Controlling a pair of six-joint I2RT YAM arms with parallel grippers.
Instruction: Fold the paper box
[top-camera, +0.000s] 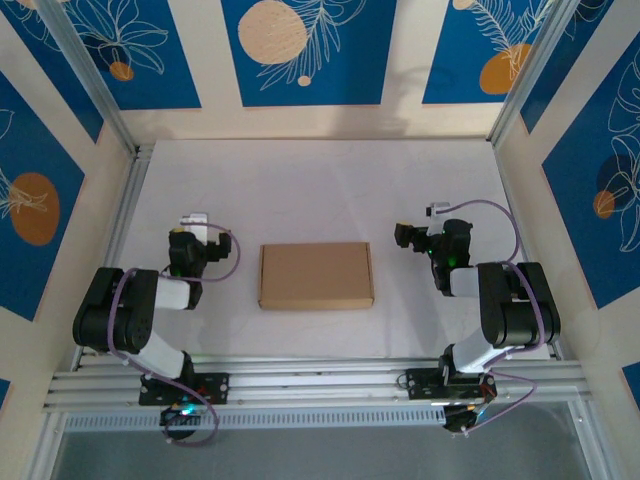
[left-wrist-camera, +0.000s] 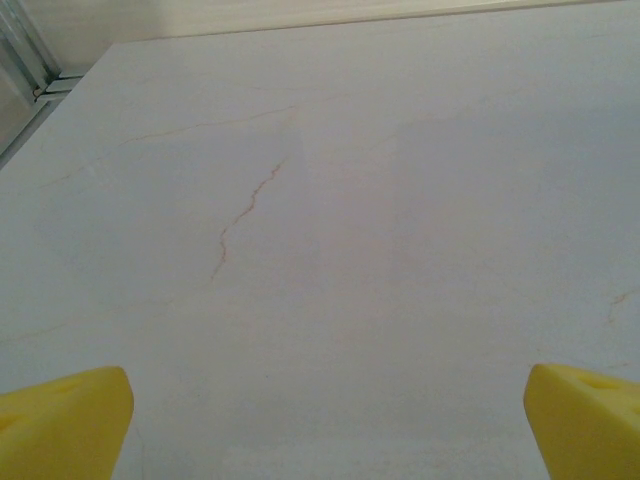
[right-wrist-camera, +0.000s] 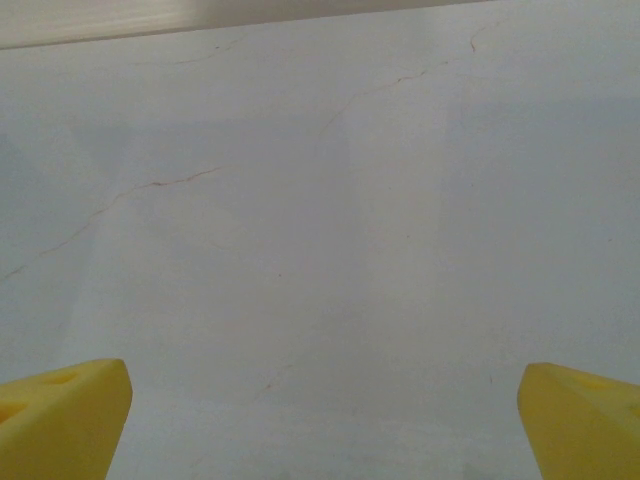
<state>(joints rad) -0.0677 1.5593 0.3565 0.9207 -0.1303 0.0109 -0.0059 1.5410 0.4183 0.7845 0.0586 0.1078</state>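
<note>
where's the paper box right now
In the top view the paper box lies flat on the table, midway between the left gripper and the right gripper, touching neither.

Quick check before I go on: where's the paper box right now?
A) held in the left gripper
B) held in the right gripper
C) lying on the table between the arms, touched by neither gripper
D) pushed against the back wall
C: the paper box lies on the table between the arms, and the left gripper and right gripper are open over bare tabletop.

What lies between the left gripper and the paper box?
Bare table, in the top external view; the left gripper stands apart from the paper box.
</note>
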